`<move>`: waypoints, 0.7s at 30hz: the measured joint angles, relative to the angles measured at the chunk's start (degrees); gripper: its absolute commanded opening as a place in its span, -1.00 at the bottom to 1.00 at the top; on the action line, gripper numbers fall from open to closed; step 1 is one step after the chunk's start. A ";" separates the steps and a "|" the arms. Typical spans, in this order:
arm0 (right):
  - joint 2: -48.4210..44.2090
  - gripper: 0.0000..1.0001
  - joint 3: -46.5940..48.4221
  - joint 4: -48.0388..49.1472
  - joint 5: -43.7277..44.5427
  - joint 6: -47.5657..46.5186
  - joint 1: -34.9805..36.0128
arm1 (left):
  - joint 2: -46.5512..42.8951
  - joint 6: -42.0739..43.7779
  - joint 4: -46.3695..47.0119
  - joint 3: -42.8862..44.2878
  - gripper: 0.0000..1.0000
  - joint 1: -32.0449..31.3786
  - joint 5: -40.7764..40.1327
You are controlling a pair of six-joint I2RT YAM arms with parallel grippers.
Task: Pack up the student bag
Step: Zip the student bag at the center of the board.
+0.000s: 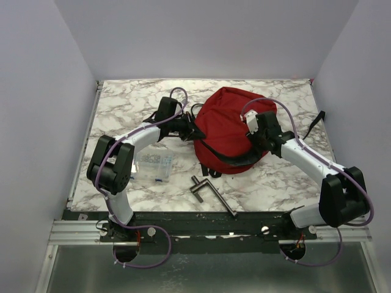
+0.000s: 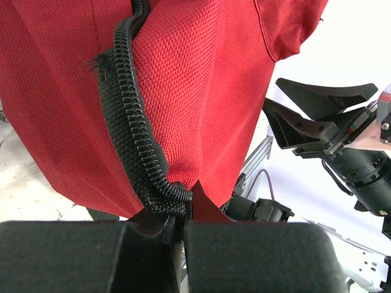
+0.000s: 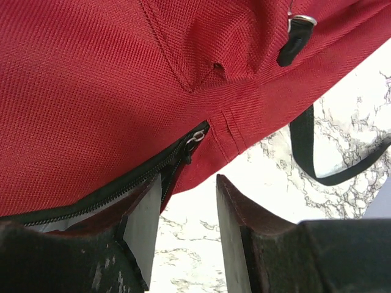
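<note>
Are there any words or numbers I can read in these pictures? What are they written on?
None can be read in any view.
Bag: plain red cloth and black zips, with no logo or label showing.
Pouch: the things inside may carry print, but it is too small to read.

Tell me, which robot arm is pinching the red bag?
The left gripper: its jaws are shut on the black zipper edge of the student bag. The right gripper has its jaws apart, holding nothing.
</note>
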 measured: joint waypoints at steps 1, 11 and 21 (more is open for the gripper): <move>0.72 -0.13 0.44 -0.28 -0.04 -0.72 0.00 | 0.02 0.00 -0.15 0.00 -1.00 0.07 0.00; 4.44 -0.14 1.88 -0.15 -0.42 -5.33 0.00 | 0.04 0.07 -1.01 0.92 -1.00 0.59 0.07; 6.01 -0.22 2.08 2.82 -0.94 -8.59 0.00 | 0.26 0.04 -1.22 1.01 -1.00 0.66 0.24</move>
